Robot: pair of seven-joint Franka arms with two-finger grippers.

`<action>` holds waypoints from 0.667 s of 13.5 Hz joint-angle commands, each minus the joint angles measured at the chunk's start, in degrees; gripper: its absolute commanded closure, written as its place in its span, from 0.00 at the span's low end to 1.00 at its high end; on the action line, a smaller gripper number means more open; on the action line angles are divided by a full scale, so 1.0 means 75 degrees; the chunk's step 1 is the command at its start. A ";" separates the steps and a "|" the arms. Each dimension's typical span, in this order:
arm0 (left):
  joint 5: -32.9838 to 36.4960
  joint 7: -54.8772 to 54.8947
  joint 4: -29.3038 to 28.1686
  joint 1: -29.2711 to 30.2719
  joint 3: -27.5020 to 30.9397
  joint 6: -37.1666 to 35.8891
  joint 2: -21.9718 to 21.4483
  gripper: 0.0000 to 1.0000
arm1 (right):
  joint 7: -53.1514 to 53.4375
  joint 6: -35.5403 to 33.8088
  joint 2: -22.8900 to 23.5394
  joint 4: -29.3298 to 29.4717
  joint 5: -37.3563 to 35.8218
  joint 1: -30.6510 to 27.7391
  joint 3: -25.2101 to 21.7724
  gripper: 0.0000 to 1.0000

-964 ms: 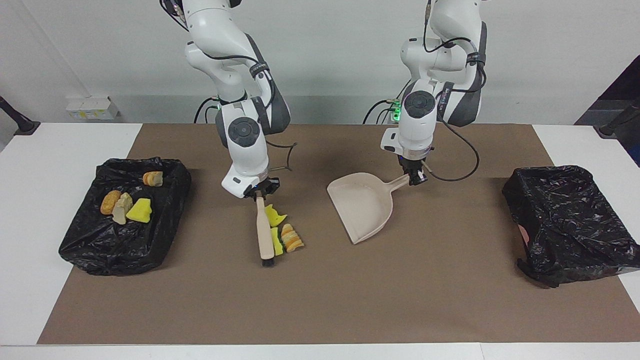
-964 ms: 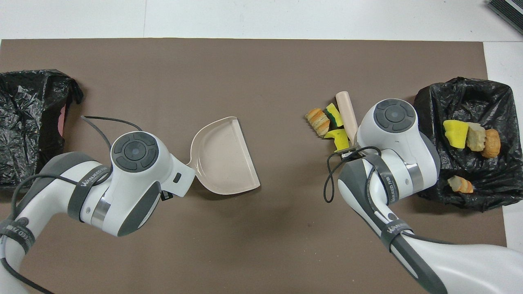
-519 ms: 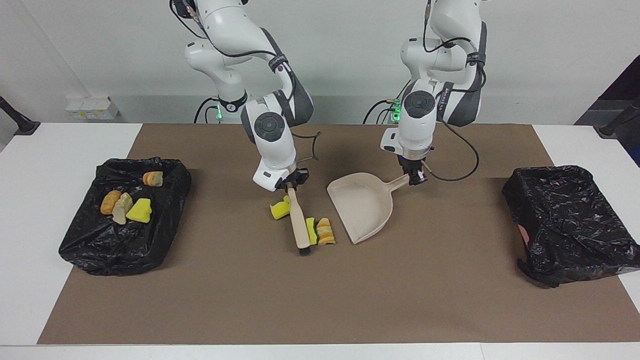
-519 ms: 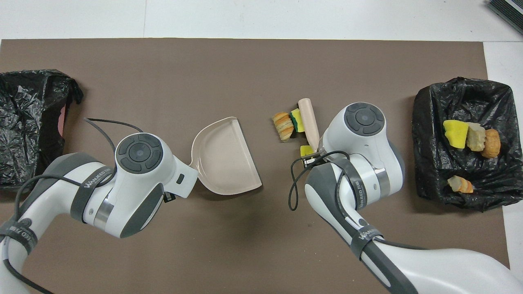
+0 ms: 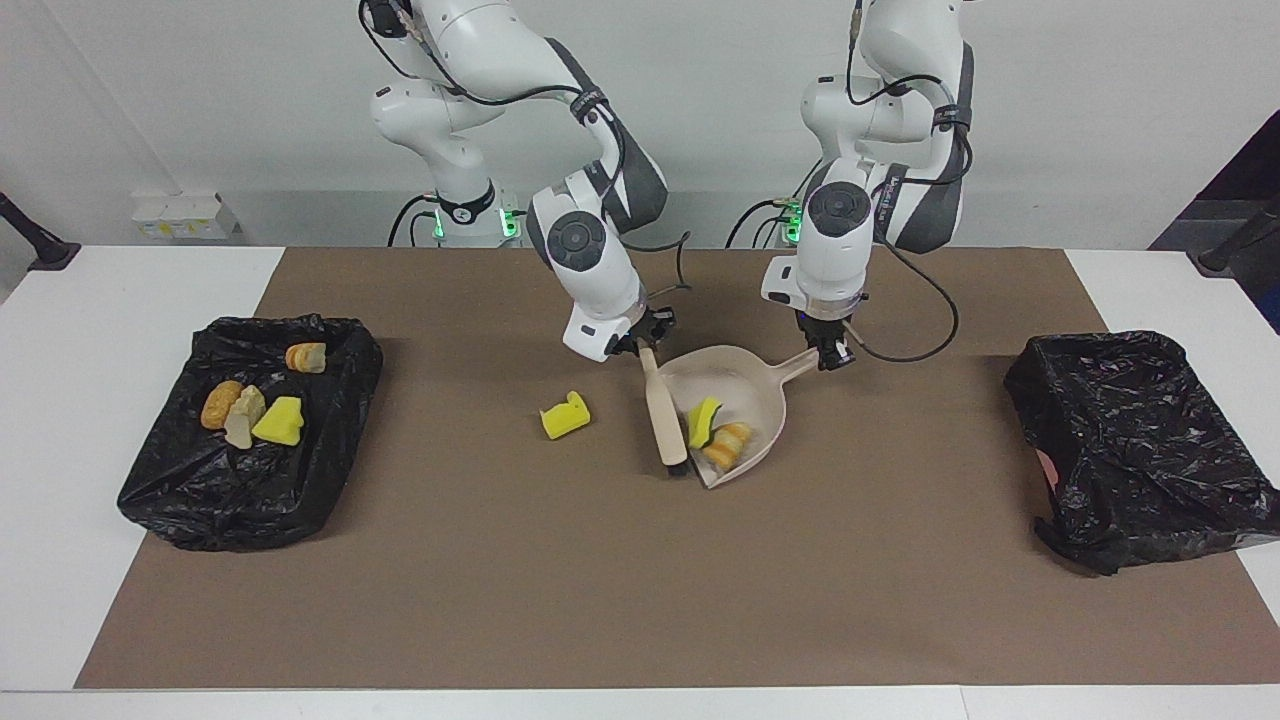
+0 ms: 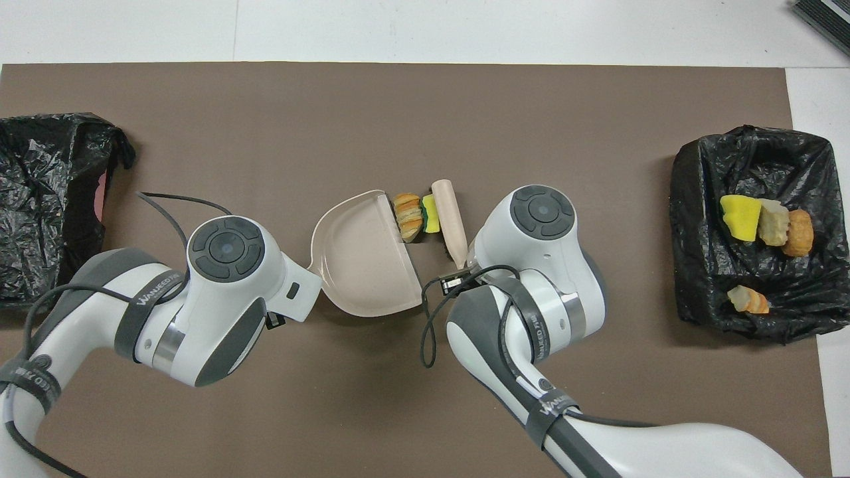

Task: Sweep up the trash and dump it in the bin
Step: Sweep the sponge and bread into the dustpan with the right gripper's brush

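Brown mat covers most of a white table, and there's a plain white wall where the robots stand, with a small white outlet box at its foot toward the right arm's end.

Right gripper is clamped shut on the handle of the brush, which lies slanted on the mat with its bristle end right at the open mouth of the dustpan. Left gripper is closed on the dustpan's handle, pan flat on the mat mid-table.

As for the trash: a green-backed yellow sponge piece and a brown-orange bread lump sit just inside the pan's lip, touching each other, with the brush right beside them. In the overhead view they look like they're at the pan's edge, pinned between pan and brush. One plain yellow sponge scrap is alone on the mat, apart from the brush, toward the right arm's end.

The black-bagged bin at the right arm's end holds four scraps: a bread lump, a pale crumbly chunk and a yellow sponge bunched together, plus another small bread bit nearer to the robots. A second black-bagged bin sits at the left arm's end, with a bit of pink showing through at its edge.
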 commanded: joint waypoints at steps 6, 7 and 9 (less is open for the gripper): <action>0.0038 -0.0071 -0.0126 -0.0095 0.0081 0.0104 -0.0156 1.00 | -0.0049 -0.1995 -0.1037 0.0400 -0.0337 -0.0605 -0.0124 1.00; 0.0038 0.0150 -0.0125 -0.0130 0.0093 0.0047 -0.0167 1.00 | -0.0038 -0.2312 -0.1073 0.0494 -0.0783 -0.0804 -0.0124 1.00; 0.0038 0.0363 -0.0218 -0.0165 0.0081 -0.0083 -0.0249 1.00 | 0.0102 -0.2782 -0.1073 0.0728 -0.1417 -0.1098 -0.0159 1.00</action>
